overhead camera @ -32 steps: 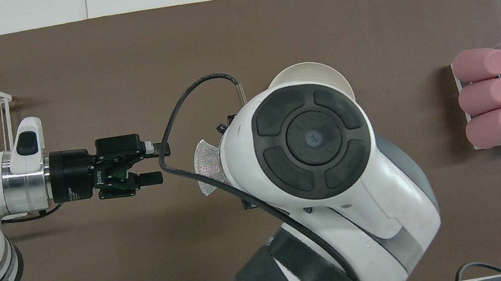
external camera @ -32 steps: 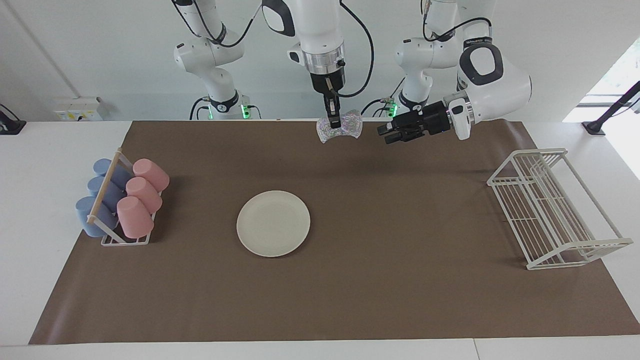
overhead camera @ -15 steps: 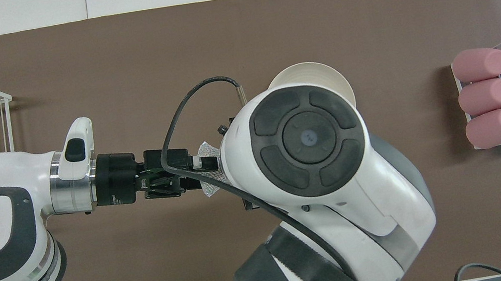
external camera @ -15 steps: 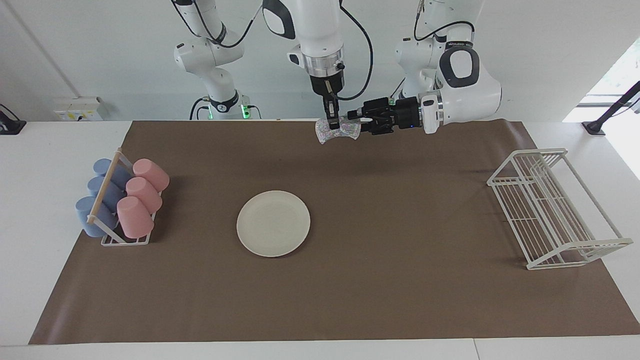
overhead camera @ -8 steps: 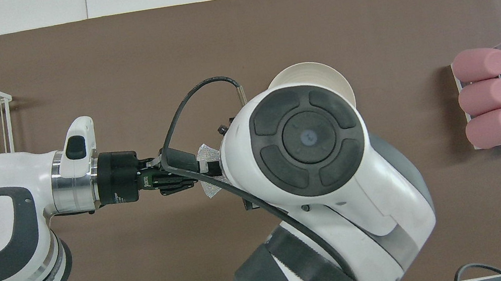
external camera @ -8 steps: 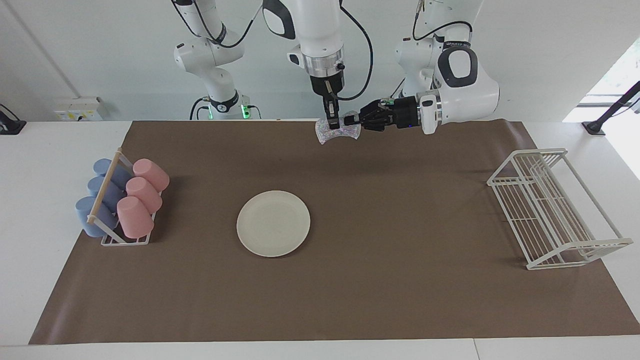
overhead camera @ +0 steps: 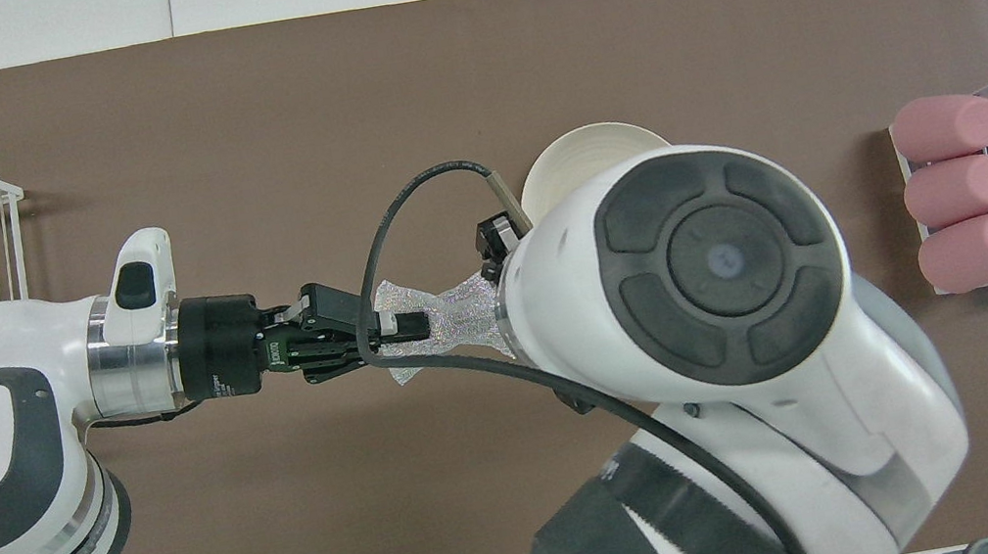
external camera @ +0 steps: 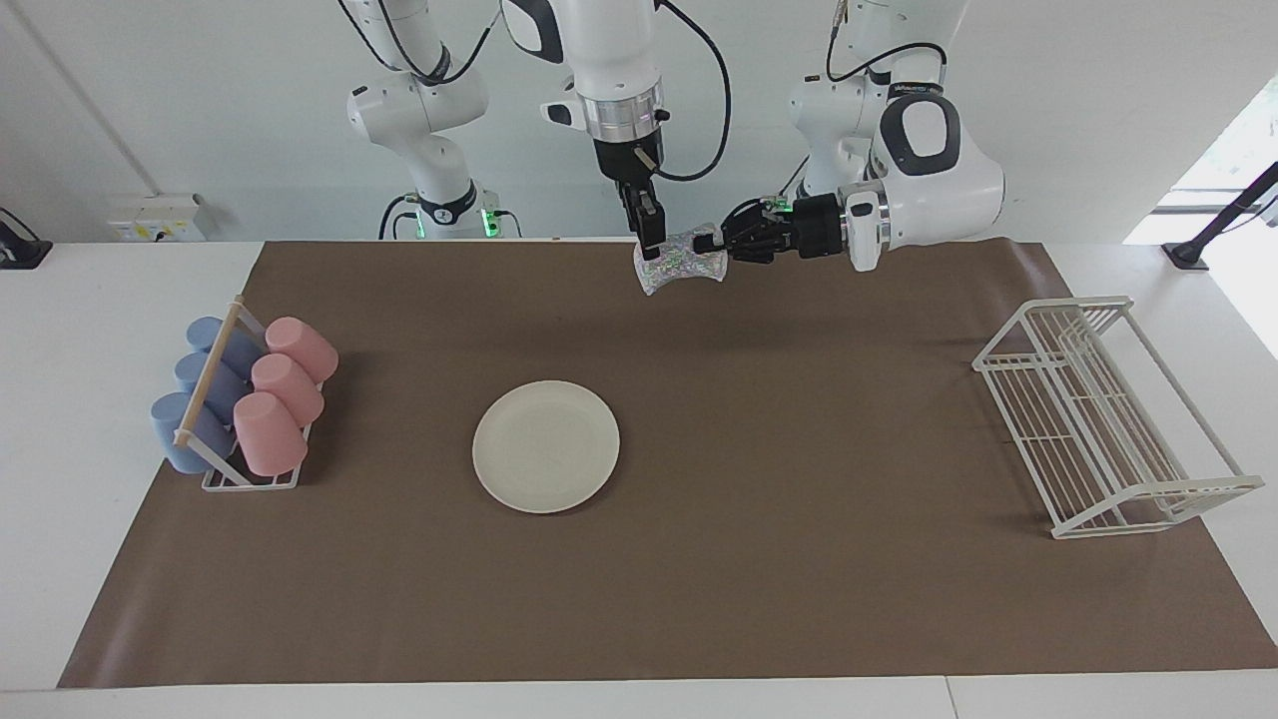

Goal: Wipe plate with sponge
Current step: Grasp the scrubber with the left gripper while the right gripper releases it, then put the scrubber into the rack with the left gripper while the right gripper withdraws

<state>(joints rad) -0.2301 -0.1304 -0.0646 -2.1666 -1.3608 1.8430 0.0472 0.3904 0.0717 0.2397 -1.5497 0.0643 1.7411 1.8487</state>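
Note:
The silvery mesh sponge (external camera: 684, 266) hangs in the air over the middle of the mat. My left gripper (external camera: 711, 243) lies level and is shut on the sponge's end toward the left arm; it also shows in the overhead view (overhead camera: 398, 327) with the sponge (overhead camera: 453, 318). My right gripper (external camera: 647, 238) points down with its tips at the sponge's other end and no longer pinches its middle. In the overhead view its own wrist hides it. The cream-white plate (external camera: 546, 446) lies flat mid-mat with neither gripper over it. The right arm partly covers the plate in the overhead view (overhead camera: 574, 155).
A rack of pink and blue cups (external camera: 245, 399) stands toward the right arm's end of the mat. A white wire rack (external camera: 1098, 419) stands toward the left arm's end. A brown mat (external camera: 799, 559) covers the table.
My left gripper reached in and shut on the sponge's end. My right gripper has since risen slightly and shifted off the sponge's middle toward the right arm's end.

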